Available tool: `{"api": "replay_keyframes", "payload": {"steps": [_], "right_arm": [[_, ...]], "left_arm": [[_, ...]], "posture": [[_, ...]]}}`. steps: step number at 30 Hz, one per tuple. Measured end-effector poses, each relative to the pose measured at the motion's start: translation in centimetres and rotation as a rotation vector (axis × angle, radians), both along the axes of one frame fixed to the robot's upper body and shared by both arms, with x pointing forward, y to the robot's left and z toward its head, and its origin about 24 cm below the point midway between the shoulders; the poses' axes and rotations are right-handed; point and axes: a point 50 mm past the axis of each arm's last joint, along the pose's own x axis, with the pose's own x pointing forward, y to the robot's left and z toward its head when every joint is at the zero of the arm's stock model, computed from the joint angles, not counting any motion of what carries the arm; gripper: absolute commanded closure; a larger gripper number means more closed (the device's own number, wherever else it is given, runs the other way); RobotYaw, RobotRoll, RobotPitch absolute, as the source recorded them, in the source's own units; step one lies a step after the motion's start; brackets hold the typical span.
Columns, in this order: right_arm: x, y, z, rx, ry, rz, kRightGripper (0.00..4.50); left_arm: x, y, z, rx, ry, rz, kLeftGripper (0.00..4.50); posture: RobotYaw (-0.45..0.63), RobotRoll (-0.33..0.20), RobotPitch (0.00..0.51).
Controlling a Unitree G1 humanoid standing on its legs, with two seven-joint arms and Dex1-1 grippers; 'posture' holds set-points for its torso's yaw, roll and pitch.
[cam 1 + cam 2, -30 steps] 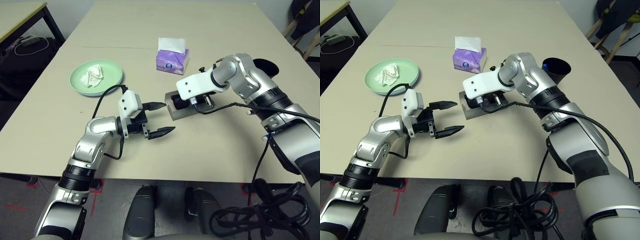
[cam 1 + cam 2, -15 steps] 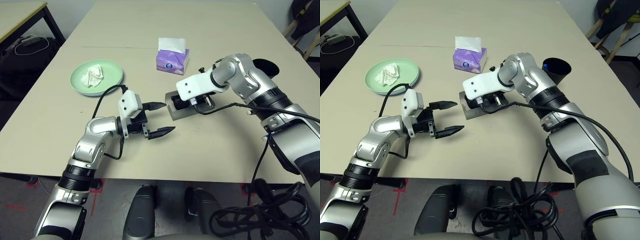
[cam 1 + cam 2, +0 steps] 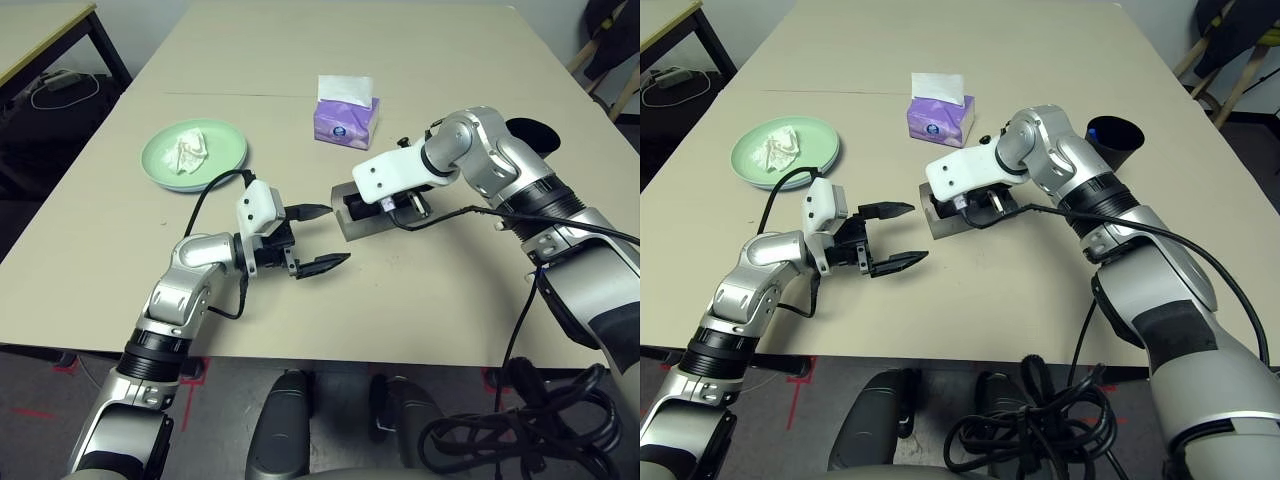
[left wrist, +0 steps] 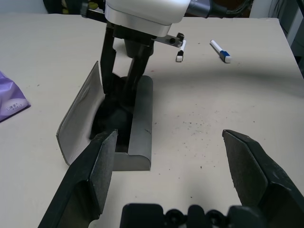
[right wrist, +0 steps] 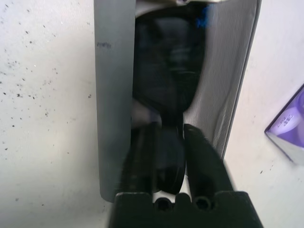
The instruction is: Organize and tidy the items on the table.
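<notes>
- Beige counter (image 3: 420, 60), robot standing at its near edge, both arms out over it.
- Grey glasses case (image 4: 137, 128) lies open near the middle of the counter, lid tilted back; black sunglasses (image 5: 168, 80) lie inside its trough.
- Right end effector (image 5: 170, 142) points steeply down into the open case. Its two black fingers stand a little apart on either side of the sunglasses' near end; whether they grip the frame or are clear of it I cannot tell.
- Left end effector (image 3: 315, 238) hangs level just above the counter, aimed toward the case from the robot's left, fingers spread wide, nothing between them, a short gap short of the case.
- Pale green plate (image 3: 225, 160) sits on the robot's left side of the counter, well apart from the case; crumpled white tissue (image 3: 188, 152) lies on it.
- Purple tissue box (image 3: 345, 118) stands just beyond the case, a white sheet sticking up from its slot.
- Black cup (image 3: 1113, 135) stands behind the right arm, toward the counter's right edge, partly hidden.
- Blue-white pen (image 4: 220, 51) lies on the counter beyond the case in the left wrist view; a white pen with a black cap is beside it, apart from it.
</notes>
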Motion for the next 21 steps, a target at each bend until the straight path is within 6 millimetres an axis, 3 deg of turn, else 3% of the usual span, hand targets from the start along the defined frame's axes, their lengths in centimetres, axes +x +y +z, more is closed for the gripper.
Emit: {"api": "replay_keyframes", "payload": {"steps": [6, 7, 11, 16, 21], "right_arm": [[0.0, -0.1, 0.0, 0.0, 0.001, -0.01, 0.17], [0.0, -0.1, 0.1, 0.001, -0.001, -0.012, 0.03], [-0.3, -1.0, 1.1, 0.023, -0.028, -0.04, 0.03], [-1.6, -2.8, 2.6, 0.239, -0.022, -0.154, 0.03], [-4.0, -4.6, 0.7, 0.61, 0.12, -0.248, 0.03]], "left_arm": [[0.1, 0.0, 0.0, 0.011, -0.017, 0.015, 0.0], [0.2, 0.1, 0.0, 0.014, -0.027, 0.026, 0.0], [0.6, 0.3, -0.1, 0.03, -0.06, 0.056, 0.0], [0.8, 0.5, -0.3, 0.035, -0.056, 0.068, 0.0], [2.2, 1.4, -0.4, 0.05, -0.055, 0.144, 0.0]], "posture": [[0.23, 0.0, 0.129], [0.23, 0.0, 0.126], [0.2, 0.0, 0.116], [0.15, 0.0, 0.108], [0.1, 0.0, 0.112]]}}
